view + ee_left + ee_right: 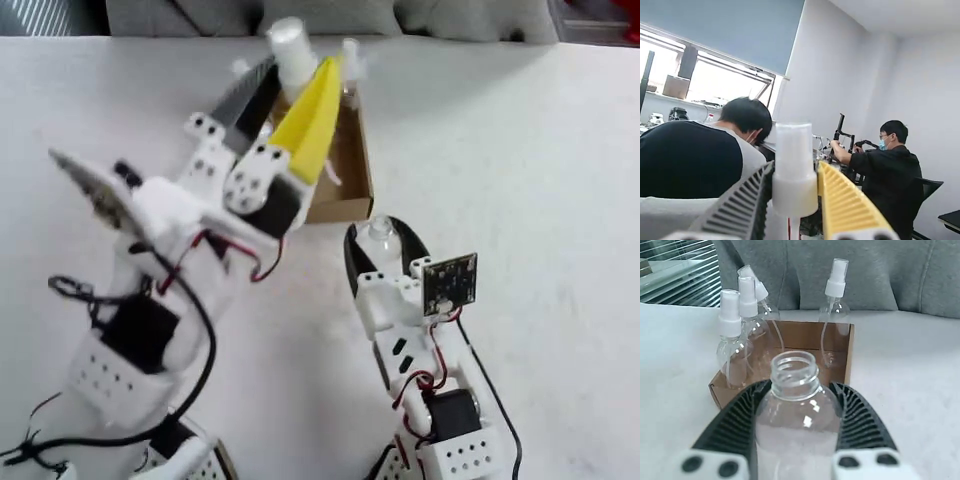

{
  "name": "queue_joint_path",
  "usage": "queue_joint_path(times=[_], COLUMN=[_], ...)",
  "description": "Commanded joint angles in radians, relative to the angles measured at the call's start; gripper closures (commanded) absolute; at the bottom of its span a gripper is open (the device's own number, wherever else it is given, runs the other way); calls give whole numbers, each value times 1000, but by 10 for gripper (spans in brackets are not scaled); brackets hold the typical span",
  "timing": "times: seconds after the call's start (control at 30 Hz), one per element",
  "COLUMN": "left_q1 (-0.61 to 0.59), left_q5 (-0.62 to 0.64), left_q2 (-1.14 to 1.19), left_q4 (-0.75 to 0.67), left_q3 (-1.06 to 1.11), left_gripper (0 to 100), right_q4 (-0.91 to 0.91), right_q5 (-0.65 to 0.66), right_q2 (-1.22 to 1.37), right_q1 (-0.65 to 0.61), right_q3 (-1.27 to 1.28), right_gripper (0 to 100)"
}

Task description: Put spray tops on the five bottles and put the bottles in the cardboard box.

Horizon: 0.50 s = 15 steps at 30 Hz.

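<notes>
left gripper [795,169] clamped on spray top [794,150], raised above box [352,165]. right gripper [800,386] grips uncapped bottle [795,412] beside box; right wrist view: four capped bottles [735,347] inside.

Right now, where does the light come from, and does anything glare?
Left wrist view: daylight pours through the window behind the spray top. Right wrist view: small bright glints sit on the open bottle. High view: the white table looks evenly lit, without hard shadows.
</notes>
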Motion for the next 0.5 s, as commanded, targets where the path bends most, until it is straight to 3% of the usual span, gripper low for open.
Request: queue_joint_path(times=[0.0,0.13,0.3,0.47], left_q1=[105,183,176,171], left_q5=[-5,-9,-28,-86], left_q2=[99,131,173,182], left_q4=[-34,-34,-44,-222], left_q3=[-114,-112,-87,46], left_gripper=[976,976,976,976], right_q4=[4,4,4,4], right_q5=[12,12,12,12], right_q2=[-10,-10,-10,-10], right_q1=[-10,-12,-10,-7], right_q3=[9,9,9,9], right_gripper=[983,983,983,983])
